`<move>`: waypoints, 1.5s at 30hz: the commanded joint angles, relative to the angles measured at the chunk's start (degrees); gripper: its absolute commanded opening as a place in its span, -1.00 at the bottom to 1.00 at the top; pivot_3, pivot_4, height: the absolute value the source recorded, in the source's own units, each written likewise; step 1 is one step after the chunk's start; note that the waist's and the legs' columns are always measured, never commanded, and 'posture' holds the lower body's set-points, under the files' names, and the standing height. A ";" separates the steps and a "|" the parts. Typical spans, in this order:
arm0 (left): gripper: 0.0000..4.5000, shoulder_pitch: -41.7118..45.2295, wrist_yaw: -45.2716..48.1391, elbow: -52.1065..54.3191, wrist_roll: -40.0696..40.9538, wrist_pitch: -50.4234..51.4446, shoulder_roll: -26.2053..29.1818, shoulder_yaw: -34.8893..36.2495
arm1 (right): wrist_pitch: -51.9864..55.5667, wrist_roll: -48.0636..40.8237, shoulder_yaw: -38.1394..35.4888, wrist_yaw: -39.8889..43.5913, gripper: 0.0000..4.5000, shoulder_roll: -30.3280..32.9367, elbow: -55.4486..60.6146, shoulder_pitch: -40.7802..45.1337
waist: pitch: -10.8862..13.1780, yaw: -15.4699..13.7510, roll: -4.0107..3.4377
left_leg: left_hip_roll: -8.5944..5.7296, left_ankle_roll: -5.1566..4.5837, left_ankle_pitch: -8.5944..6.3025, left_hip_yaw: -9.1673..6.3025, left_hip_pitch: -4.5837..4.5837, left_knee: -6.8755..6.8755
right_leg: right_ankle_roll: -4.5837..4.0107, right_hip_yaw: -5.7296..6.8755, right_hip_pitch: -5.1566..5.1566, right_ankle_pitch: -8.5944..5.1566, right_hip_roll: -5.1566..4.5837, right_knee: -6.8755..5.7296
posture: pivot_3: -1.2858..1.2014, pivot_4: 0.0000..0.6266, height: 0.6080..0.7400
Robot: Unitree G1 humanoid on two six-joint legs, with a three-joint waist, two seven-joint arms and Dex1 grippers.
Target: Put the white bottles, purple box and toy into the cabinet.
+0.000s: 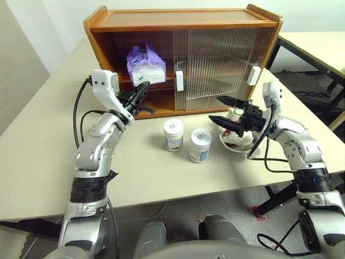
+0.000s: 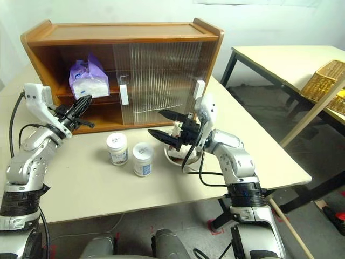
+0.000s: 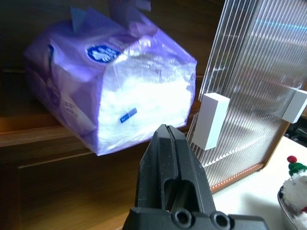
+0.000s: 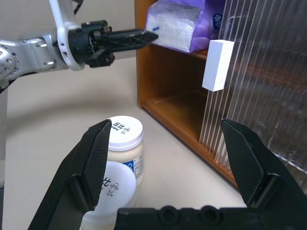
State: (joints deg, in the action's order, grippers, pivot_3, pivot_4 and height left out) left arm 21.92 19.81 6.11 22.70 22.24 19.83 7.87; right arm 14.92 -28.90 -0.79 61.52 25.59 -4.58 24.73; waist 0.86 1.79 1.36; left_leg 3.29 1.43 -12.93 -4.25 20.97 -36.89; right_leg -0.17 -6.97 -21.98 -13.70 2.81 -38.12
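Note:
The cabinet (image 1: 183, 19) stands at the back of the table with its left half uncovered. The purple box (image 1: 145, 66) lies on its upper shelf. My left gripper (image 1: 144, 87) is shut on nothing, its tips just below the purple box's (image 3: 115, 96) front lower corner; contact cannot be told. Two white bottles (image 1: 173, 135) (image 1: 200, 145) stand upright side by side on the table in front of the cabinet. My right gripper (image 1: 215, 109) hangs open to their right, level and pointing left. The toy (image 3: 295, 179) sits in a round bowl (image 1: 233, 145) under the right gripper.
Ribbed sliding doors (image 1: 215, 59) with white handles (image 1: 179, 81) cover the cabinet's middle and right. A second table (image 2: 280, 54) and a wicker basket (image 2: 326, 81) are off to the right. The table's front edge (image 1: 161, 197) runs close below the bottles.

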 commanded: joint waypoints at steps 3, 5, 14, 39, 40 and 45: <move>-0.99 2.13 -0.69 -3.96 -2.26 -3.21 -1.01 0.39 | 0.33 0.12 -0.25 -0.29 1.00 0.78 1.49 -0.78 | 0.00 0.13 0.00 | 0.00 -0.05 -0.05 0.01 0.00 0.00 | 0.04 0.00 0.01 -0.02 0.01 0.02 | -0.03 -1.00 1.00; -0.99 2.82 -1.47 -5.24 -2.76 -4.11 -1.27 0.80 | 0.28 0.09 -0.31 -0.28 1.00 0.88 1.48 -0.86 | 0.00 0.22 0.00 | 0.00 -0.07 -0.06 0.01 0.00 0.00 | 0.06 0.00 0.01 -0.04 0.01 0.03 | -0.03 -1.00 1.00; -0.99 6.90 -4.85 -13.32 -5.41 -8.80 -3.25 1.65 | 0.15 0.06 -0.44 -0.19 1.00 1.08 1.43 -1.15 | 0.00 0.36 0.00 | -0.01 -0.13 -0.10 0.02 0.03 0.00 | 0.13 0.01 0.04 -0.07 0.02 0.07 | -0.03 -1.00 1.00; -0.72 7.48 7.36 -11.46 -2.48 -12.15 -0.45 0.78 | 0.55 0.05 -0.14 -0.42 1.00 1.04 1.44 -0.97 | -0.01 0.92 -0.01 | -0.04 -0.36 -0.26 0.04 0.15 -0.02 | 0.38 0.03 0.05 -0.20 0.07 0.19 | -0.02 -1.00 1.00; -0.60 5.78 9.84 -8.70 -0.76 -11.69 0.33 0.74 | 0.53 0.05 -0.13 -0.31 1.00 1.06 1.26 -0.91 | -0.01 0.97 -0.02 | -0.04 -0.37 -0.28 0.04 0.16 -0.02 | 0.40 0.03 0.04 -0.21 0.09 0.20 | -0.02 -1.00 1.00; 0.22 -2.04 15.63 0.11 4.86 -10.29 4.11 3.50 | 0.44 0.17 0.15 0.10 1.00 0.89 0.29 -0.13 | -0.03 0.72 -0.05 | -0.04 -0.38 -0.33 0.02 0.30 -0.02 | 0.39 0.03 -0.09 -0.23 0.12 0.20 | -0.01 -1.00 1.00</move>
State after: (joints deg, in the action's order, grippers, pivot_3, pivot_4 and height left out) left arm 21.09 33.94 4.32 26.05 11.03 22.90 10.29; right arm 15.09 -28.96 -0.96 61.30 26.39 -3.78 23.85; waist 0.83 2.50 1.31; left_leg 3.25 1.05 -13.26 -4.24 21.28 -36.91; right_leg 0.21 -6.94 -22.09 -13.92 2.94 -37.93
